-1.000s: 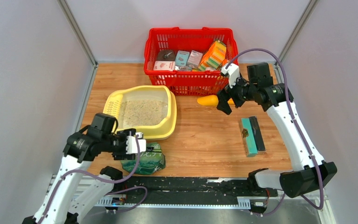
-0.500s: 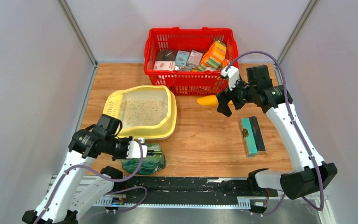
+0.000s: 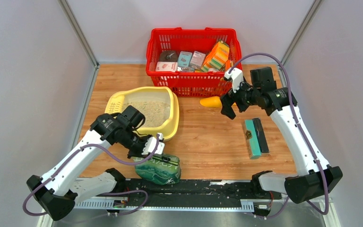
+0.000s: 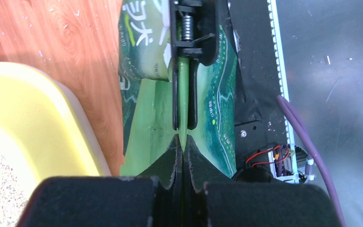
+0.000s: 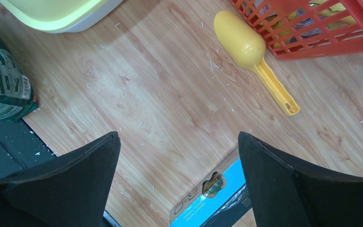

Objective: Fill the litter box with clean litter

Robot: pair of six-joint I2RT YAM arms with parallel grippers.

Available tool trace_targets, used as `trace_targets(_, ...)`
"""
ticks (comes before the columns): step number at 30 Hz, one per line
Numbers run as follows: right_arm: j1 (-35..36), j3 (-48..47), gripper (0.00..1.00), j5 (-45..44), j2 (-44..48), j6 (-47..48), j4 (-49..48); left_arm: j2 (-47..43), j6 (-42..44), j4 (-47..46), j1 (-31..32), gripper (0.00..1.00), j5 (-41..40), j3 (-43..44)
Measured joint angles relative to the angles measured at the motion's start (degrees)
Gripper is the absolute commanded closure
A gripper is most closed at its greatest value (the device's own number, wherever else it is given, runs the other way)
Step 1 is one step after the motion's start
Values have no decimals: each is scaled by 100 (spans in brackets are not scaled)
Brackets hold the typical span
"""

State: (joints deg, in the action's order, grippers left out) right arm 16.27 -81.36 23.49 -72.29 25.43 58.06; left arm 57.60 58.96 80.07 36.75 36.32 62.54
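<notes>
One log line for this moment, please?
left gripper: shut on green bag | right gripper: open, empty | litter box: holds clean litter

Bright, even light, soft shadows; wrist views blur up close.

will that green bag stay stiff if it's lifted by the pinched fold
Likely floppy: the green bag looks creased and soft, and the left end effector pinches only a thin fold. It bulges, so probably heavy for its size and apt to sag.
</notes>
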Motion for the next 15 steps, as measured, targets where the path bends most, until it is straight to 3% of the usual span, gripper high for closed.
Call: trace_targets(15, -11, 127, 0, -481, 352, -87, -11, 769, -953, -573, 973, 100, 26, 267)
